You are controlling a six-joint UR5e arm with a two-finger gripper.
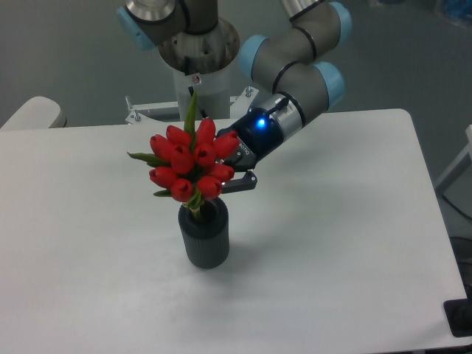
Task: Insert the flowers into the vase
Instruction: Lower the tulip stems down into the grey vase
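The flowers [190, 167] stand with their stems already down in the mouth of the vase [204, 237], which sits on the white counter [332, 243] a little left of the middle. The bunch leans toward 11 o'clock, its buds spreading wider than the rim. The pincer [237, 171] sits at about 3 o'clock of the buds, close against them; the blooms hide its tips, so I cannot tell whether it grips the bunch or has let go. The insertion looks nearly finished. To end it well, I would loosen slowly, draw back toward 2 o'clock clear of the petals, and avoid nudging the vase, which could tip under so top-heavy a bunch.
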